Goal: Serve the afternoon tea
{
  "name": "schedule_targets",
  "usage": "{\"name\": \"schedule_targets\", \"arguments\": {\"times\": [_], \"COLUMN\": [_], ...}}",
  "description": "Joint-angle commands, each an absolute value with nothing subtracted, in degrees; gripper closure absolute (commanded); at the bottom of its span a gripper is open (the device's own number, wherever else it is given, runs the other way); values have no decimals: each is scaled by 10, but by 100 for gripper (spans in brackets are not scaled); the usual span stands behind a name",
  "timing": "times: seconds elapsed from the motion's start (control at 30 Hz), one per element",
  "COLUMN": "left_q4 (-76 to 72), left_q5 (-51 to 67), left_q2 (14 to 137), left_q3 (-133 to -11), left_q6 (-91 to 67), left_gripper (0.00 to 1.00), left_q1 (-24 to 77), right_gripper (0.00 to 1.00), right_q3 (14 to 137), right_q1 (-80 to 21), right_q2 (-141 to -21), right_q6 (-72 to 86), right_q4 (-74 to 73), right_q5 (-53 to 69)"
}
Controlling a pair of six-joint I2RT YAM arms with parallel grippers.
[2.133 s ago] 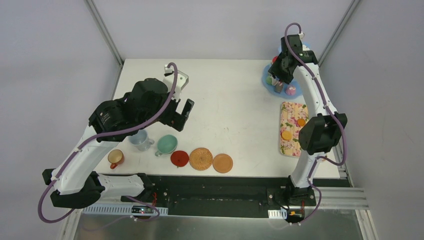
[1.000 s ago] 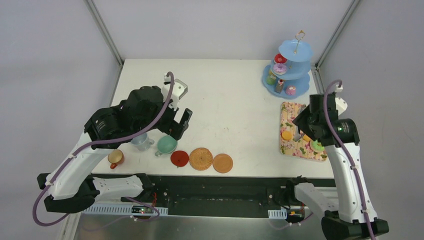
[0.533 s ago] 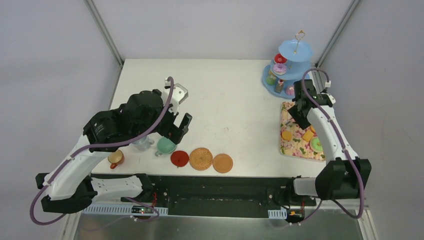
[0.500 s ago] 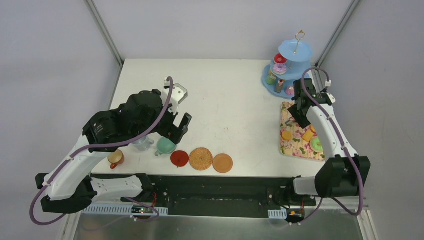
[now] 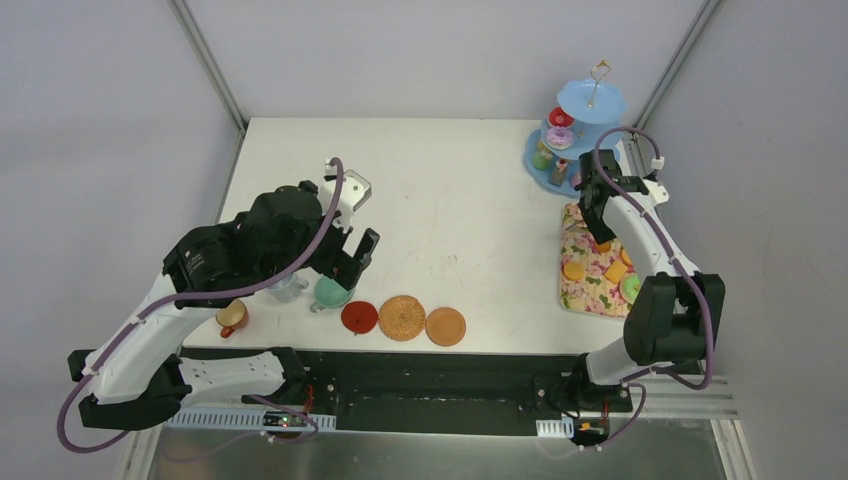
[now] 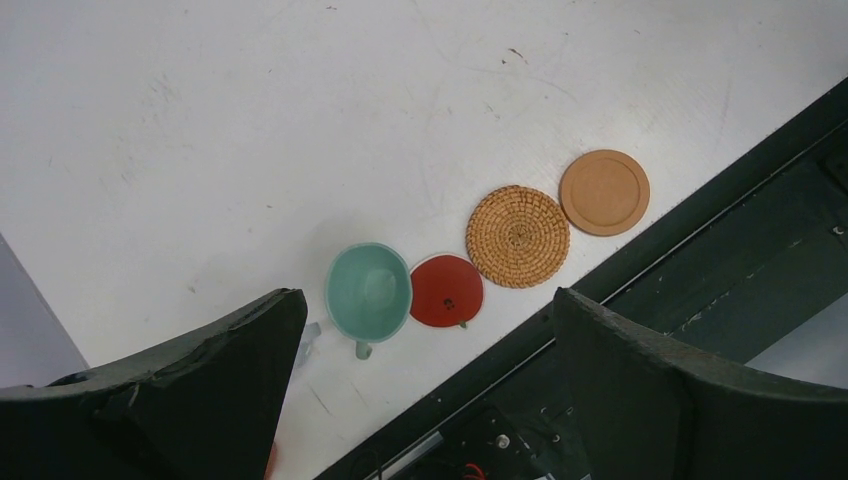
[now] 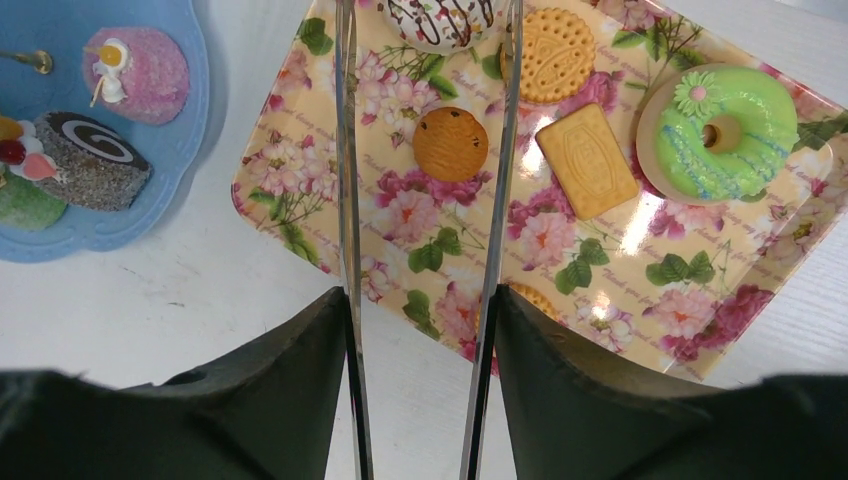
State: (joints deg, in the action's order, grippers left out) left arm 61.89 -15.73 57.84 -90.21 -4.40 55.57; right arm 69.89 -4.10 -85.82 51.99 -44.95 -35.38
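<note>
The mint green cup (image 5: 333,291), grey-blue cup (image 5: 283,289) and orange cup (image 5: 232,316) stand at the near left, beside a red coaster (image 5: 359,316), a woven coaster (image 5: 402,317) and a tan coaster (image 5: 445,326). My left gripper (image 5: 350,265) hovers open above the mint cup (image 6: 368,290) and red coaster (image 6: 446,290). My right gripper (image 7: 420,300) holds the metal tongs (image 7: 347,150). Their open arms straddle a chocolate-drizzled donut (image 7: 440,20) on the floral tray (image 7: 300,230). The light-blue stand (image 5: 575,130) holds several sweets.
On the tray lie a chip biscuit (image 7: 451,143), a round biscuit (image 7: 555,55), a rectangular biscuit (image 7: 586,160) and a green donut (image 7: 718,130). The stand's bottom tier (image 7: 190,120) lies just behind the tongs. A small white bracket (image 5: 352,190) sits on the left arm's wrist.
My right arm swung from the stand out over the tray, then back to its far end near the stand. My left gripper sank slightly toward the cups.
</note>
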Motion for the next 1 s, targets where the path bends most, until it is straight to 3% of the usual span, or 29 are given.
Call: {"name": "schedule_targets", "arguments": {"times": [0.0, 0.97], "left_q4": [612, 607], "left_q5": [-180, -177], "left_q2": [575, 590], "left_q3": [-896, -906], "left_q6": [-29, -25], "left_gripper": [0, 0], "left_q1": [564, 564], "right_gripper": [43, 44], "right_q3": [710, 676], "right_q1": [-38, -38], "right_q2": [-863, -896], "right_q6": [546, 498], "right_q4": [-434, -414], "right_q5": [-401, -361]}}
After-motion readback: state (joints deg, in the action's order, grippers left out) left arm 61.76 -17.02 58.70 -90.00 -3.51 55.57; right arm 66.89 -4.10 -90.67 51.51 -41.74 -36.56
